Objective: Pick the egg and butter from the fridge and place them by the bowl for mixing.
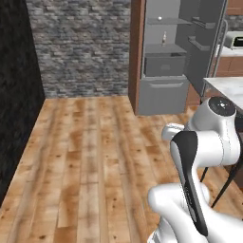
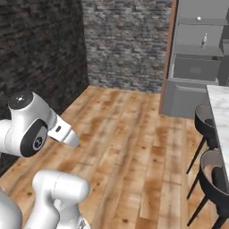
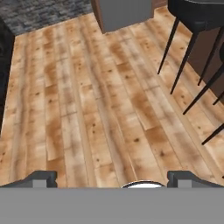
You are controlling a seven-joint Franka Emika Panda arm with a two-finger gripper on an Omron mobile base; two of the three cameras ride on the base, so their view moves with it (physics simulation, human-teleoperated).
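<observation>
The fridge (image 1: 163, 57) stands open across the wooden floor, also seen in the right base view (image 2: 197, 58). The egg (image 1: 160, 18) is a tiny white ball on its upper shelf (image 2: 198, 19). On the shelf below stands a small pale upright item (image 1: 164, 38), too small to identify. The butter is out of view or too small to make out. The bowl is out of view. My gripper (image 3: 113, 178) is open, far from the fridge, pointing down at bare floor with nothing between its fingertips (image 3: 43, 177).
The fridge door (image 1: 205, 42) hangs open to the right. A marble counter (image 2: 221, 116) with dark stools (image 2: 206, 123) runs along the right side. A grey drawer (image 1: 163, 65) sits under the shelves. Wide wooden floor (image 1: 95, 156) lies between me and the fridge.
</observation>
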